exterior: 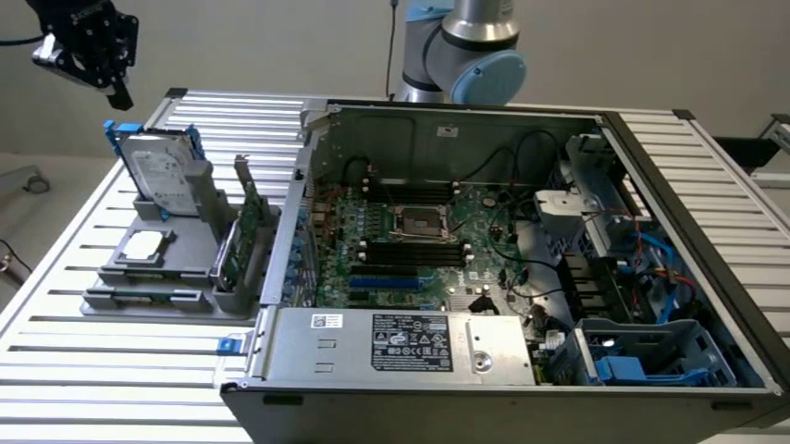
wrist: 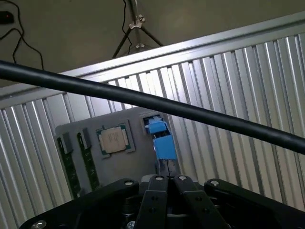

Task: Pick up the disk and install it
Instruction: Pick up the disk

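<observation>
Behind the pincer [exterior: 118,92] stands a plain, pale wall [exterior: 272,46], bare and evenly lit. Below the pincer spreads the counter [exterior: 111,370], a top of ribbed silver aluminium slats that catch a soft sheen. Just off the counter's edge nearest the pincer lies a pale grey floor [exterior: 18,208], with a small caster wheel [exterior: 35,183] on it and a thin black cable [exterior: 10,259] close to that edge. In the wrist view, past the counter's [wrist: 248,86] rim, the floor [wrist: 71,33] looks dull beige. The splayed legs of a metal tripod [wrist: 138,21] stand there, and thin black cables [wrist: 21,40] trail beside them.
</observation>
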Robot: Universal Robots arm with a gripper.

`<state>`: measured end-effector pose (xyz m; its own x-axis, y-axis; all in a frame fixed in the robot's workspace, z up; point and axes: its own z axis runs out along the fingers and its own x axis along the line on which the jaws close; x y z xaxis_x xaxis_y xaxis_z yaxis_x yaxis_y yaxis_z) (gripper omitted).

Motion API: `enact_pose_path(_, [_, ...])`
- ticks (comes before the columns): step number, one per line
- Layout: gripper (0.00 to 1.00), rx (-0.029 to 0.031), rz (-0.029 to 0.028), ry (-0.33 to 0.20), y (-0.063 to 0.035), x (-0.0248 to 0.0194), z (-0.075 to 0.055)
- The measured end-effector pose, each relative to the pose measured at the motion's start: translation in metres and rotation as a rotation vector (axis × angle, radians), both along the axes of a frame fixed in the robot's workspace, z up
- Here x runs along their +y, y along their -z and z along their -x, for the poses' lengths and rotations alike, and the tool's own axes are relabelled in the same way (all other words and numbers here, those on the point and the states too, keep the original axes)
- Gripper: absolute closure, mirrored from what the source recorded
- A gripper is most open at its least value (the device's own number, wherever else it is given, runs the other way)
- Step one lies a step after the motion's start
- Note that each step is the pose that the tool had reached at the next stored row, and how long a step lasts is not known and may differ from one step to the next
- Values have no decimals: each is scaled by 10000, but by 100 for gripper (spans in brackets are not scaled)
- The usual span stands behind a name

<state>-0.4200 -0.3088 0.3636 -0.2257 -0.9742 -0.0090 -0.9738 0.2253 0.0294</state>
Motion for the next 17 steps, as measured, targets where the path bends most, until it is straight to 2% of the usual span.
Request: enact_pose_path(17, [89,1,0,-3083,20,0,0])
